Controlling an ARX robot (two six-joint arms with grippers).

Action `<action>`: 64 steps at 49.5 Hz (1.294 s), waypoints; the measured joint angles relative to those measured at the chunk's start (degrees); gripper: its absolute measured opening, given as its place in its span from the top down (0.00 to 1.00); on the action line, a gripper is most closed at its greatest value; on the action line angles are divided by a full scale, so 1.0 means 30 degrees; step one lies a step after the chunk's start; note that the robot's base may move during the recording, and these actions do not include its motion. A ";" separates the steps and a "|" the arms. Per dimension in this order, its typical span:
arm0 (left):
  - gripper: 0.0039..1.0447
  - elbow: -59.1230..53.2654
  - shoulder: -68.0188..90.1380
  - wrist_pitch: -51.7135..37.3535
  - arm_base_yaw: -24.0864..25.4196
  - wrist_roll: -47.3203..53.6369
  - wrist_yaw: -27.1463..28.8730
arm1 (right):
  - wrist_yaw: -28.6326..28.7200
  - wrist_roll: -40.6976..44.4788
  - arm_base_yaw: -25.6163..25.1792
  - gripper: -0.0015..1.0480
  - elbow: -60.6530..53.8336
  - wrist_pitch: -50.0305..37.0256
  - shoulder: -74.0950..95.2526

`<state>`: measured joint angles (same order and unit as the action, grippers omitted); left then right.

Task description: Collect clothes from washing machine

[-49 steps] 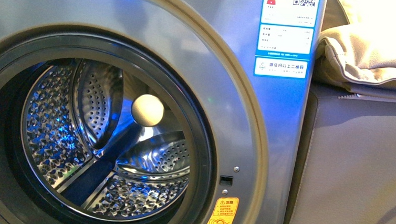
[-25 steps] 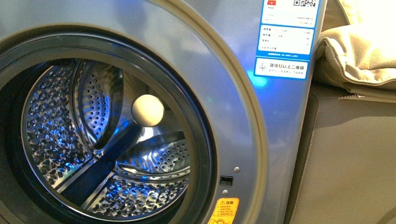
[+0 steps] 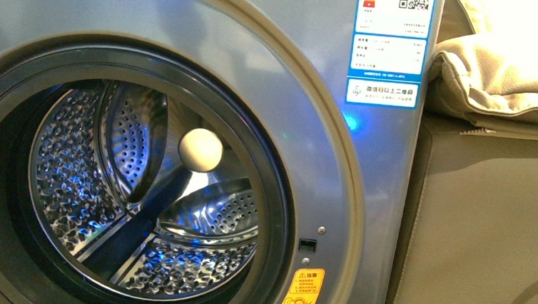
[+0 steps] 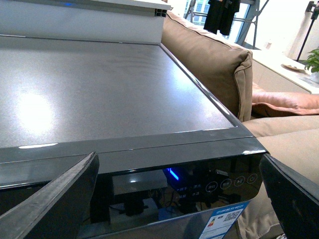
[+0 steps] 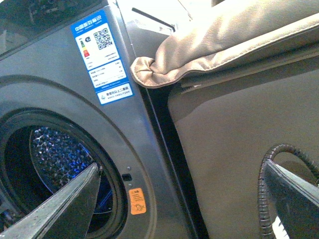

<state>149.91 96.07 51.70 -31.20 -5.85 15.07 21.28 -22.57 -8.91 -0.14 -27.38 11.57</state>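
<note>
The silver-grey washing machine fills the front view, its porthole uncovered. Inside, the perforated steel drum shows bare metal and a cream round hub; the clothes are out of view. My left gripper hangs open above the machine's flat top, over the black control panel. My right gripper is open in front of the machine's right edge, beside the drum's mouth. Neither gripper holds anything, and neither shows in the front view.
A beige cushion lies on a grey-brown sofa side pressed against the machine's right. A tan sofa back runs along the machine's top. A black ribbed cable loops by my right gripper.
The blue glow reflected on the machine's front and in the drum has faded and shrunk. Nothing else has moved.
</note>
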 joint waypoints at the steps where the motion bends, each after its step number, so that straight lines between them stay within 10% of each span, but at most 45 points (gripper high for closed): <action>1: 0.06 -0.0117 -0.0095 0.0000 0.0124 -0.0015 0.0000 | -0.0007 0.0051 -0.0029 0.07 -0.0007 -0.0080 0.0095; 15: 0.06 -0.4473 -0.2790 -0.2076 0.1647 -0.0109 0.0233 | -0.0466 0.1129 0.0131 0.07 -0.0066 -0.1144 0.1231; 24: 0.45 -1.9336 -1.0987 -1.0054 0.3483 0.1537 0.1763 | -0.1887 0.2324 0.0539 0.09 -0.0036 -0.2404 0.2273; 28: 0.64 -2.6556 -1.4892 -1.3253 0.4575 0.1668 0.0663 | -0.6564 0.5370 0.2579 0.27 0.0109 0.3432 0.0780; 36: 0.98 -3.5292 -1.8833 -1.6655 0.6171 0.1792 -0.1122 | -0.7023 0.7125 0.2900 0.61 0.0117 0.5428 -0.0240; 45: 0.97 -4.0931 -2.1034 -1.8739 0.7686 0.1814 -0.2193 | -0.7082 0.7402 0.2929 0.98 0.0138 0.8998 -0.3548; 64: 0.97 -4.5645 -2.4378 -2.0312 1.0353 0.1865 -0.4954 | -0.7074 0.7460 0.2929 0.98 0.0138 0.9114 -0.3774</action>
<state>12.97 22.94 -9.23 -0.14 -0.25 0.21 0.05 -0.19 -0.12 0.27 -0.03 0.25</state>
